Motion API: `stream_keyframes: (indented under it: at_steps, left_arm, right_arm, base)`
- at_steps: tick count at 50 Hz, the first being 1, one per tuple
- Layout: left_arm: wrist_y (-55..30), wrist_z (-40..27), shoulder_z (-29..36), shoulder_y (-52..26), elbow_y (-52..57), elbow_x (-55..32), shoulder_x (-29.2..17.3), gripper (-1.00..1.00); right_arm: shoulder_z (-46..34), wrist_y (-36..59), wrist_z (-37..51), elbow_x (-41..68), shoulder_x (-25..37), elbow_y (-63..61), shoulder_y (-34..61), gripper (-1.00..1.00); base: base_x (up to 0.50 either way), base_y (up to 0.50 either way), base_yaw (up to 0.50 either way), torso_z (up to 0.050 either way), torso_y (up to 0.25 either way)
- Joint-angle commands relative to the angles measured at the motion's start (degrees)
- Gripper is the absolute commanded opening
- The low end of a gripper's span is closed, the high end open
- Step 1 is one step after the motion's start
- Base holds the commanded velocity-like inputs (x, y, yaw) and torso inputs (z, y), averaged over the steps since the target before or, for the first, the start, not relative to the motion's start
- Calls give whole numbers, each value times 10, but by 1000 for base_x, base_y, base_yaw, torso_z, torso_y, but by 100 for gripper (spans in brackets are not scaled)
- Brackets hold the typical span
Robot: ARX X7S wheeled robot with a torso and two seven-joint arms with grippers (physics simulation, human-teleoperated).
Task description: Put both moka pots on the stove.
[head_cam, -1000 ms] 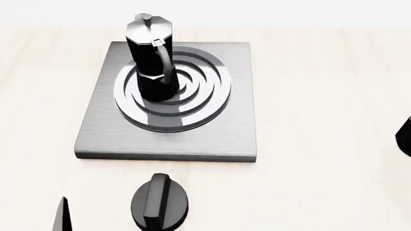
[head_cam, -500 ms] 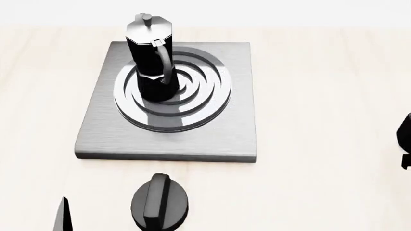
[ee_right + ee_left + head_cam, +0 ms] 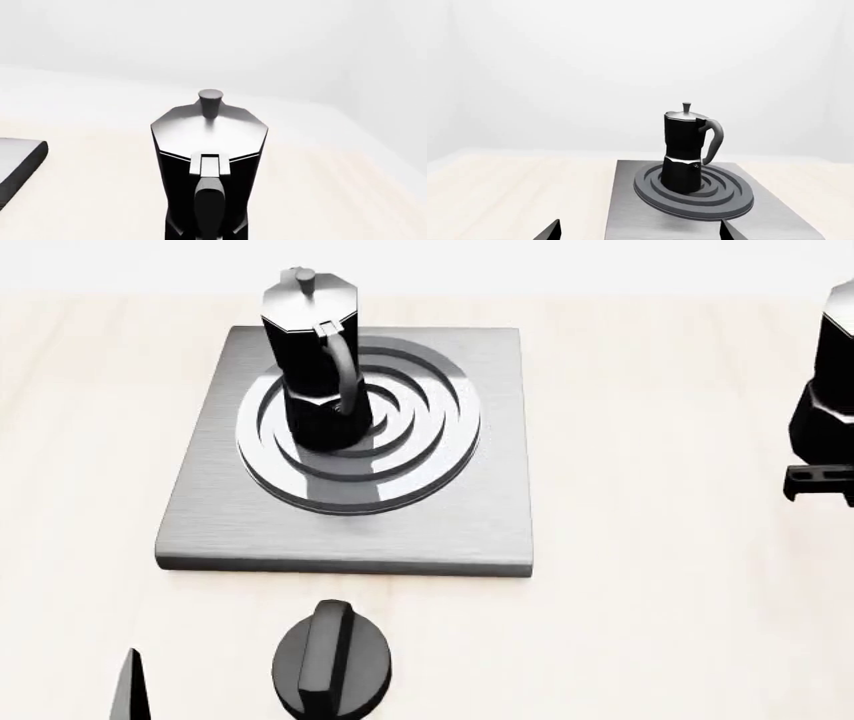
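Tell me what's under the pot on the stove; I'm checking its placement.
The pot stands on the stove's ring burner, off-centre. The rings directly beneath its base are covered.

A black round knob is lying near the bottom edge of the head view, a little left of centre, with a raised straight ridge running across its top from upper right to lower left. It is resting on the table, a pale, light-wood surface that is filling most of that frame and is showing faint grain. The knob is sitting apart from everything else on the table, on bare wood. Behind the table a plain white backdrop is filling the upper part of both wrist views and a thin strip along the top of the head view.
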Motion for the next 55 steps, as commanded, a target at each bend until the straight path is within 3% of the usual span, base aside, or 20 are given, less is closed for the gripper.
stream_keyframes:
  at_steps: [1, 17, 28, 55]
  left_arm:
    - [4, 0, 1, 0, -4, -1, -1, 100]
    - [12, 0, -2, 0, -9, -5, -3, 100]
    - [10, -3, -2, 0, -6, -6, -5, 100]
    - [12, -8, -6, 2, 1, -13, -11, 100]
  right_arm:
    - [20, 3, 34, -39, -1, -60, 44, -100]
    - [18, -10, -69, -46, -33, -75, 55, -100]
    - [18, -3, -78, -52, -68, -50, 70, -100]
    - [37, -39, -156, -57, -301, 216, 92, -100]
  base:
    - [0, 0, 0, 0, 0]
    - [0, 0, 0, 0, 0]
    - [0, 0, 0, 0, 1]
    - [0, 0, 0, 0, 1]
